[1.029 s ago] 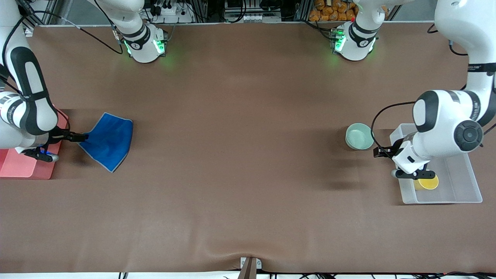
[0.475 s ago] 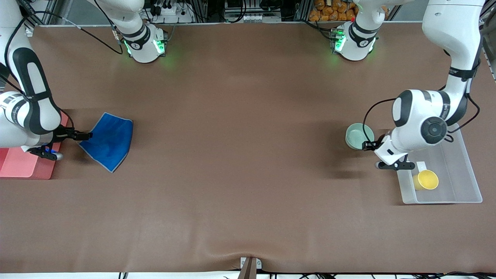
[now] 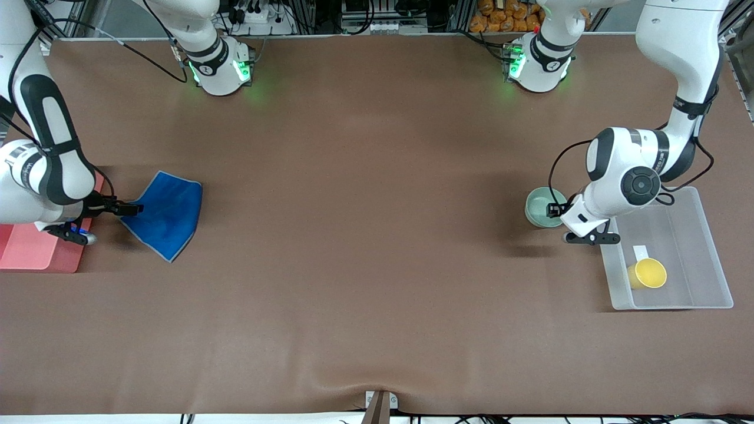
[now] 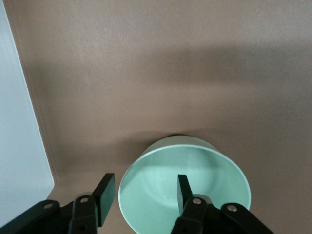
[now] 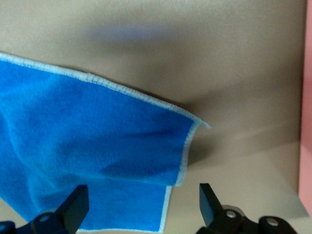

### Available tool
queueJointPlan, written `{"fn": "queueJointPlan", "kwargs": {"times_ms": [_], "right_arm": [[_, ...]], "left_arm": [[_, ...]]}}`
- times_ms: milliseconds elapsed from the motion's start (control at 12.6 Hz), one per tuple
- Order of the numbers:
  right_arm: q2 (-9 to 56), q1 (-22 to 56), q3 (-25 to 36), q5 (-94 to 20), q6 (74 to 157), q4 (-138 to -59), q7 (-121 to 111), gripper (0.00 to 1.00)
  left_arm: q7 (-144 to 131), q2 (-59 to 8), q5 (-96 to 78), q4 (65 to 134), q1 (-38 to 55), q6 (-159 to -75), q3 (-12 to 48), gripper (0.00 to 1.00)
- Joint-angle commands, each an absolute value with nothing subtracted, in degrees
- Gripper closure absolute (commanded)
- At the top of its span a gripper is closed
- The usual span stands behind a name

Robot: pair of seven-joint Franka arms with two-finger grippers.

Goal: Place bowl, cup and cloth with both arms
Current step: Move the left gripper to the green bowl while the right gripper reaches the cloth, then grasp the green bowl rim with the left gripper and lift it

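- Step in hand, as I read it: cup (image 3: 649,274) already sits in the clear bin (image 3: 701,235) at lower right of the front view; bowl and cloth not yet placed, both arms lining up grasps.
- Mid left of the front view: right hand (image 3: 101,221) is low, at the edge of the pink tray (image 3: 29,250), its fingers spread and holding nothing.
- Cloth (image 3: 165,213) lies on the table (image 3: 365,235) just beside that hand, toward frame centre; its nearest corner is curled up off the table in the right wrist view, sitting between the spread fingers (image 5: 75,207).
- Next move there probably calls for a short advance and closing on that lifted corner, then carrying it over to the tray.
- Mid right of the front view: left hand (image 3: 574,224) hangs over the bowl's rim, fingers spread, nothing pinched.
- Bowl (image 3: 545,207) stands upright on the table, just beside the bin, apart from it.
- Left wrist view: one finger (image 4: 183,190) is inside the bowl, the other outside, so the wall lies between them.
- Next move likely calls for a small drop, a pinch on the rim, a lift into the bin.
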State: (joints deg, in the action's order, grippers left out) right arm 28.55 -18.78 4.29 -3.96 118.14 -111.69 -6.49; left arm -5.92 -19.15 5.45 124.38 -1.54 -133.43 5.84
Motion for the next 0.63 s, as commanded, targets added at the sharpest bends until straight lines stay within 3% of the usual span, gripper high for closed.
{"fn": "queueJointPlan", "kwargs": {"times_ms": [0, 238, 396, 554], "right_arm": [[29.62, -19.95, 3.6, -5.54, 119.97, -111.62, -6.94, 0.0], [30.23, -21.0, 3.6, -5.71, 120.41, -111.71, -8.35, 0.0], [30.5, -21.18, 3.6, -7.81, 120.41, -111.71, -8.35, 0.0], [30.59, -21.09, 3.6, -8.35, 120.06, -111.71, -8.35, 0.61]], "left_arm": [[-7.21, -16.61, 7.12, 128.49, -2.28, -136.57, 5.98, 0.4], [-7.12, -16.87, 7.29, 130.34, -2.9, -139.48, 5.89, 0.41], [-7.21, -17.14, 7.65, 130.52, -2.99, -140.36, 5.98, 0.53], [-7.3, -17.23, 7.65, 130.69, -2.99, -140.45, 5.89, 0.75]]}}
